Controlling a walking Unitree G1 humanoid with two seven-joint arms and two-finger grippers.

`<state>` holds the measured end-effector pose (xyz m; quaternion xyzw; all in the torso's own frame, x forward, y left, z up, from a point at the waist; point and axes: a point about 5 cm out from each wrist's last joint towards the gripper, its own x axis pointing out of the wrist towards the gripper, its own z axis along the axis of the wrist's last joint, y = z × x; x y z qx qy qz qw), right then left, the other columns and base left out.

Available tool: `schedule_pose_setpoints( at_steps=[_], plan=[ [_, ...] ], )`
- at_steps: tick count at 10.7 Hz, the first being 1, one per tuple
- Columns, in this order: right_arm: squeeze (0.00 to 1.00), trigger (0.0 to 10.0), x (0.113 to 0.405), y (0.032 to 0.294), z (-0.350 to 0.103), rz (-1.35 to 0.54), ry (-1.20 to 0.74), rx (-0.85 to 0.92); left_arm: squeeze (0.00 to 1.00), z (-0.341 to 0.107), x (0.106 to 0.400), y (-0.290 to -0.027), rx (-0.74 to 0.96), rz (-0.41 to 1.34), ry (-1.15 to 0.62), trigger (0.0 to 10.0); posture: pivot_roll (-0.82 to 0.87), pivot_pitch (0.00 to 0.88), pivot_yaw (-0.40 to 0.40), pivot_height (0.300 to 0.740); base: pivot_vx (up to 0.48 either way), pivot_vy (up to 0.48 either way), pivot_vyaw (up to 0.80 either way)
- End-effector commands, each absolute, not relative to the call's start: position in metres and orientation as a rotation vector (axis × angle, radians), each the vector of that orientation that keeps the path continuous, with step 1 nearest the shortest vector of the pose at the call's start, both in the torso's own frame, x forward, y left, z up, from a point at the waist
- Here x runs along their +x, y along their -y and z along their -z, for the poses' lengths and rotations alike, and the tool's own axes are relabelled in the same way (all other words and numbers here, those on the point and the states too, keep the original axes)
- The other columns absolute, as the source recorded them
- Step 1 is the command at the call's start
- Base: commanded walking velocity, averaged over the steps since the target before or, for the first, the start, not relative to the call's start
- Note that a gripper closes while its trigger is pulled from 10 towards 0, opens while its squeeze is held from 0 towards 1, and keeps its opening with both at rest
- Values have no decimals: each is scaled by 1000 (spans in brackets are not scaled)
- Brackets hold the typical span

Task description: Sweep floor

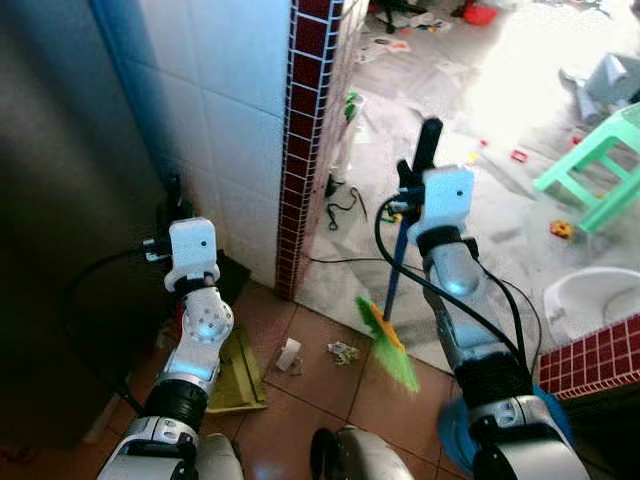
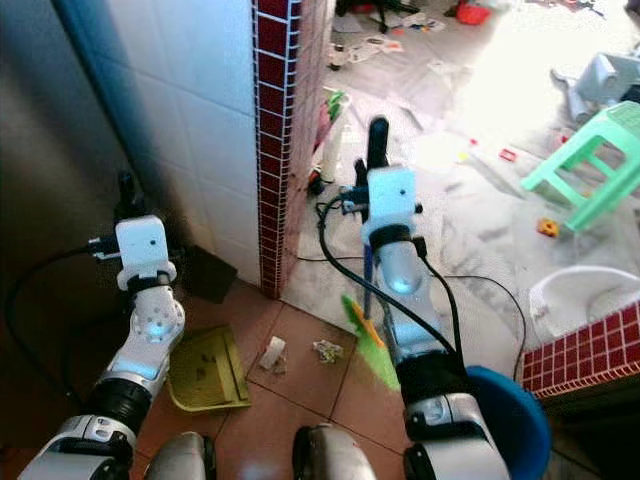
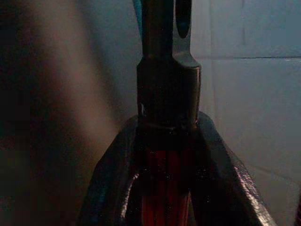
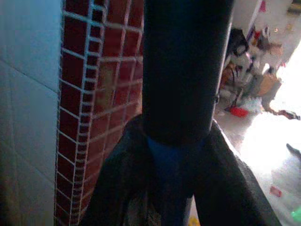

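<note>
Beside the red-tiled wall corner [image 1: 305, 150], the right gripper [image 1: 425, 165] is clamped on the blue stick handle of a broom [image 1: 395, 265] whose green bristle head [image 1: 392, 350] rests on the brown tile floor [image 1: 320, 380]. In the right wrist view, both black fingers [image 4: 225, 183] press against the dark handle, with blue showing between them. Just beside the bristles lie a small crumpled scrap of litter [image 1: 343, 352] and a white paper scrap [image 1: 289, 356]. The left gripper [image 1: 172, 200] is raised near the white tiled wall [image 1: 220, 110]; in the left wrist view its fingers [image 3: 113, 183] enclose a dark stick with red showing beneath. A yellow-green plastic dustpan [image 2: 208, 372] lies on the floor under the left arm, near the paper scrap. Farther off stand a green plastic stool [image 1: 590, 170] and, close to the right arm, a blue bucket [image 2: 515, 420]. Scattered litter dots the pale floor beyond.
</note>
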<state>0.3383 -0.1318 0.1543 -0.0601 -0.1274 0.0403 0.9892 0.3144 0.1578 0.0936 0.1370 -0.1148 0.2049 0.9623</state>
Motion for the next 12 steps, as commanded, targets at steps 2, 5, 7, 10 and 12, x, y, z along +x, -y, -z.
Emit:
schedule_pose_setpoints(
  at_steps=[2,5,7,10,12],
  plan=[
    [0,10000,340,143,-155,-2,217,-7,0,-75,316,-143,238,-354,128,10000,-53,135,-104,740,0,0,0],
    [0,10000,346,134,-156,1,181,66,0,-57,318,-110,164,-209,-7,10000,-74,125,-110,740,0,0,0],
    [0,10000,347,126,-154,9,149,135,0,-52,317,-102,127,-169,-47,10000,-75,122,-113,740,0,0,0],
    [0,10000,349,112,-153,-22,96,240,0,-50,319,-96,78,-138,-79,10000,-89,110,-118,740,0,0,0],
    [0,10000,354,110,-150,-5,-7,410,0,-50,320,-92,80,-118,-91,10000,-101,102,-117,740,0,0,0]
  ],
)
